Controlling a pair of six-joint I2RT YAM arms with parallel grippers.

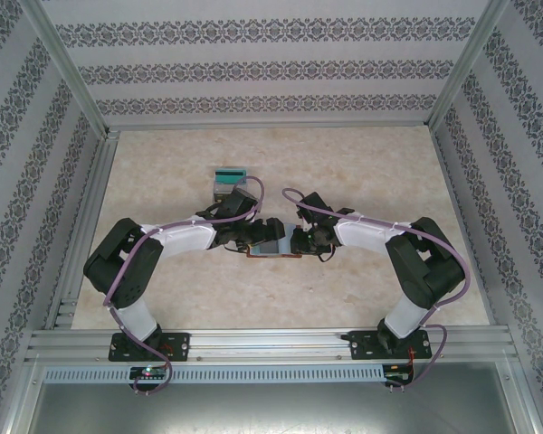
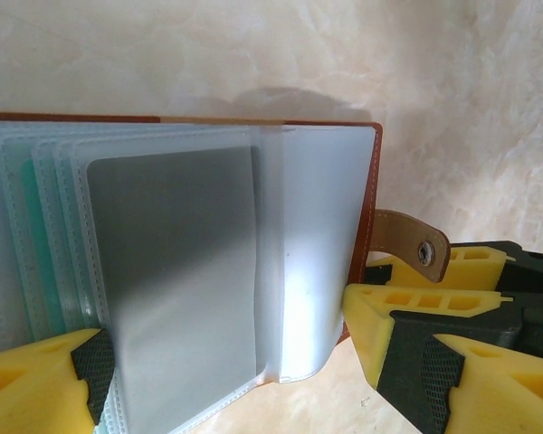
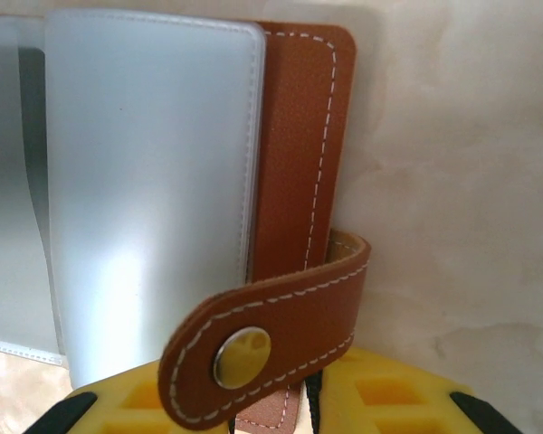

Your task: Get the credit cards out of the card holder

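Brown leather, thin and floppy, is pinched beside the snap strap (image 3: 281,307) by the right hand (image 3: 271,414), which holds the open card holder (image 3: 299,136) near the middle of the desk (image 1: 362,163). The left hand (image 2: 244,384) hangs spread wide across the clear plastic sleeves (image 2: 312,253). These look slick and limp, so the light, stiff grey card (image 2: 176,262) is probably best gripped by its edge at the pocket mouth.

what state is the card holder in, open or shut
Open: the card holder lies spread, clear sleeves fanned out with a grey card showing, and its snap strap hangs unfastened.
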